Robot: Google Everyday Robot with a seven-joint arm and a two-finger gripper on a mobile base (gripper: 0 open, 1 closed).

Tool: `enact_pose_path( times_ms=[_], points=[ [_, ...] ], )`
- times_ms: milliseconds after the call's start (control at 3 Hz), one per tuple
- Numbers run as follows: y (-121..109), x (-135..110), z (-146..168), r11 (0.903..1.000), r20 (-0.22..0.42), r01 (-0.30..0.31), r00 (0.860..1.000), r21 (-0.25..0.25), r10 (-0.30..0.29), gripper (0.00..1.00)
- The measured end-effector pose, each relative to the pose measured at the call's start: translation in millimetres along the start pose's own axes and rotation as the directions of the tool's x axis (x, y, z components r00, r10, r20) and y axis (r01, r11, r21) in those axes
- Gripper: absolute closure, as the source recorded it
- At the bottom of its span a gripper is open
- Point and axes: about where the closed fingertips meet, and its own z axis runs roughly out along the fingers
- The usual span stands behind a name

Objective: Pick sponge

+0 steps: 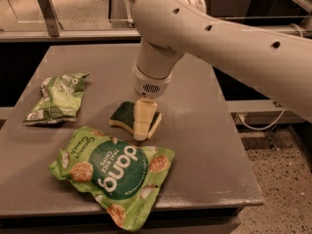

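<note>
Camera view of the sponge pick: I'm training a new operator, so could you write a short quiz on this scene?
1. True or false: the gripper sits right over the sponge.
2. Fill in: the small snack bag lies toward the picture's ____ side of the sponge.
3. Which lies nearest the front edge of the table? A) the large snack bag B) the sponge C) the small snack bag

Key: 1 true; 2 left; 3 A.
</note>
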Motion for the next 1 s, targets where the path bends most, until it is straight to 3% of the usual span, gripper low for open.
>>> enact_pose_path(
  times_ms=[667,1000],
  points=[
    [-10,10,13,0.9996,-0.019,-0.028,0.999,0.001,0.028,0.00],
    [-19,18,25,0.9988,-0.030,-0.049,0.998,0.002,0.049,0.18]
  ],
)
